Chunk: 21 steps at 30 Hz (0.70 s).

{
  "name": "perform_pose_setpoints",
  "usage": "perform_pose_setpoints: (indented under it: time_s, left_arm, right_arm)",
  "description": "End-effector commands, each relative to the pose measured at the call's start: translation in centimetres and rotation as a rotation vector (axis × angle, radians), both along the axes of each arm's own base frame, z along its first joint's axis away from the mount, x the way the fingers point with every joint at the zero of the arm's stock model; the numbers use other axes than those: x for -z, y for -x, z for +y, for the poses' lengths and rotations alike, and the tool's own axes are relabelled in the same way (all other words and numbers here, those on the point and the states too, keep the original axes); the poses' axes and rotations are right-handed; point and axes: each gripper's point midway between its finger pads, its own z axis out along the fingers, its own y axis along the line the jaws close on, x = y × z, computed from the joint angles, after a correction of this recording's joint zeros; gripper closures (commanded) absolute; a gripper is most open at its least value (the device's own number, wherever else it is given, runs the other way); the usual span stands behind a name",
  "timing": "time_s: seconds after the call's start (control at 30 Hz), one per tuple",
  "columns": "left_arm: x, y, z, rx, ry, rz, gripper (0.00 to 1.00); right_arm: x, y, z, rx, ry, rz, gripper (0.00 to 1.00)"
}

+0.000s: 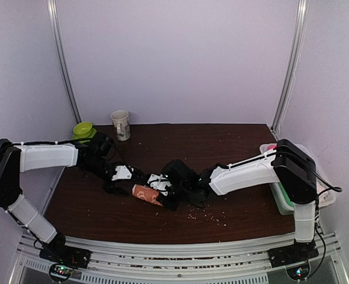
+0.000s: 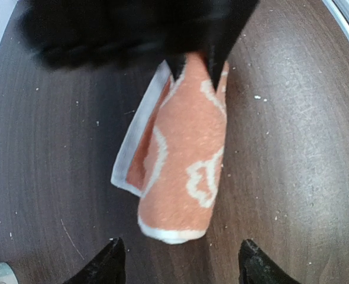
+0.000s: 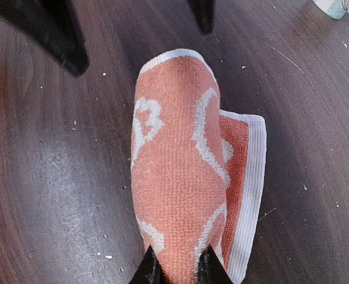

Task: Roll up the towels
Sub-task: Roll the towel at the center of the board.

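A dark wooden surface [image 1: 222,142] sits between pale lilac walls, and both arms meet near its middle. The right claw [image 3: 176,269] is pinched together on one end of the orange towel [image 3: 174,177], its tips biting the terry at 6 o'clock in its own view. From there the roll's long axis runs away toward 12 o'clock. The loose white-edged tail lies flat on the surface along the 3 o'clock side, not yet wound in. The left claw [image 2: 180,266] stands apart and holds nothing. Its fingertips [image 2: 110,263] flank the opposite end of the roll, which lies at 6 o'clock in the left claw's view, close but not touching. From above, the roll lies between the two arms, roughly 10 to 4 o'clock, held by the right claw with a gap to the left. The coming move probably turns on that tail, and the free left claw, facing down the axis, looks best placed to press it in. A mug [image 1: 120,124] stands well apart at 11 o'clock.
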Motion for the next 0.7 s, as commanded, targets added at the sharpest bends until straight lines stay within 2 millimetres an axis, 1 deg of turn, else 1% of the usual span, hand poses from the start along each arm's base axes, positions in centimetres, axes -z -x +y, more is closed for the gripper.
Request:
perform_pose_setpoints:
  time_s: [0.0,0.1,0.17,0.23,0.33,0.43,0.5,0.57,0.63,0.67]
  left_arm:
    - [-0.3,0.4,-2.2,0.069,0.062,-0.15,0.33]
    - [-0.4,0.9,-2.9,0.09,0.078,-0.189,0.34]
    - [-0.6,1.0,-3.3,0.095,0.088,-0.202,0.36]
    - [-0.5,1.0,-3.5,0.093,0.092,-0.21,0.37]
    - [0.1,0.6,-3.7,0.081,0.074,-0.23,0.37]
    - [1.3,0.8,-3.9,0.088,0.046,-0.221,0.39]
    - [2.0,1.0,-4.0,0.095,0.031,-0.209,0.43]
    - [2.5,1.2,-4.1,0.102,0.018,-0.2,0.49]
    - [2.6,1.1,-4.2,0.097,0.02,-0.2,0.57]
    - [2.5,1.0,-4.3,0.093,0.023,-0.203,0.59]
  right_arm:
    - [1.4,1.4,0.4,0.01,0.001,0.208,1.0]
    - [1.5,1.1,0.7,0.04,0.001,0.238,1.0]
    - [2.0,0.6,0.6,0.072,0.013,0.259,1.0]
    - [2.5,0.5,0.6,0.083,0.019,0.288,1.0]
    - [2.8,0.7,0.8,0.081,0.013,0.316,1.0]
    - [2.9,0.7,0.9,0.084,0.004,0.329,1.0]
    - [2.8,0.8,0.9,0.085,-0.001,0.341,1.0]
    - [2.8,0.8,0.9,0.088,-0.011,0.357,0.98]
    - [2.8,0.7,0.9,0.091,-0.017,0.374,0.98]
    - [2.9,0.8,0.9,0.09,-0.019,0.382,0.98]
